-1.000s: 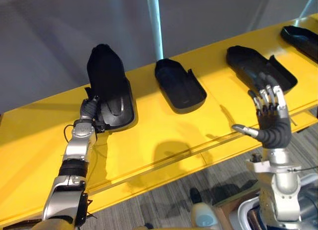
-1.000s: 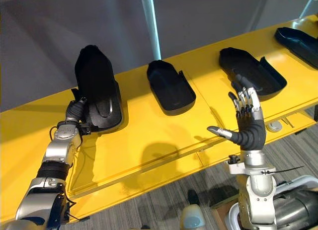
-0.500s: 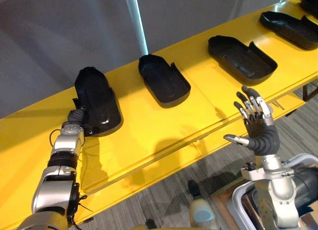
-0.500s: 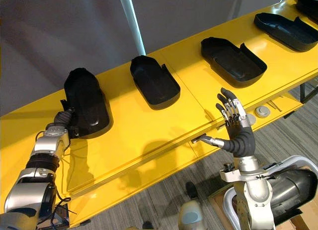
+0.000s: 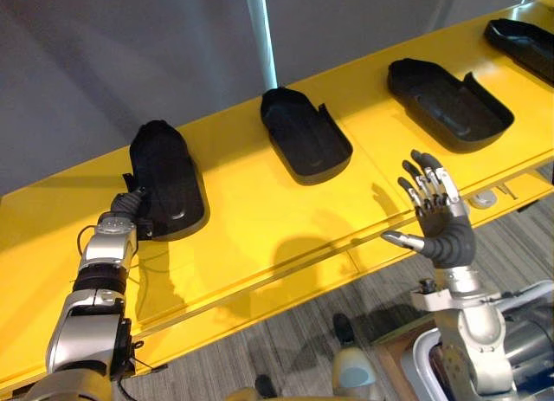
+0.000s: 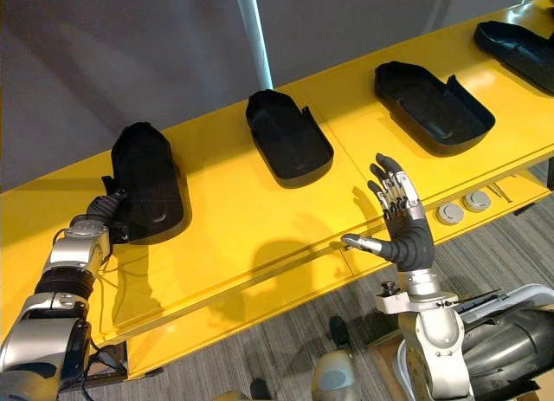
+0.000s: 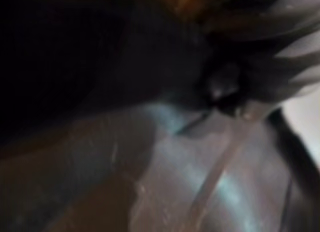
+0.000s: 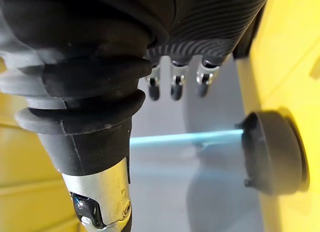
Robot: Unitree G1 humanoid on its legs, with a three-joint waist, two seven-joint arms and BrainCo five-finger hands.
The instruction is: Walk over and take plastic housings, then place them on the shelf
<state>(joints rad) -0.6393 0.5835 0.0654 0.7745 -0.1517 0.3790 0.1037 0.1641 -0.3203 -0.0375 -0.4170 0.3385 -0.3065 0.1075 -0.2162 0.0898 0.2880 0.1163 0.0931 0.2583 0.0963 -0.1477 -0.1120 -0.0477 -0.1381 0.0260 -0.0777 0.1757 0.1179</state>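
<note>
On the long yellow shelf (image 5: 260,219) lie 4 black moulded plastic housings (image 5: 305,145), the leftmost housing (image 5: 166,177) flat with the left hand (image 5: 128,207) against its near end, grip impossible to tell, while the right hand (image 5: 440,217) hovers open, holding nothing, before the shelf's edge.

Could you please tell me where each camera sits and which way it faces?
Left eye view: on the head, looking down at the yellow shelf and black housings; left hand at the leftmost housing, right hand raised open.
Right eye view: beside it, same scene.
Left wrist view: on the left wrist, close against something dark, blurred.
Right wrist view: on the right wrist, along its own hand towards a black housing on the shelf, probably shared with the right eye view.
</note>
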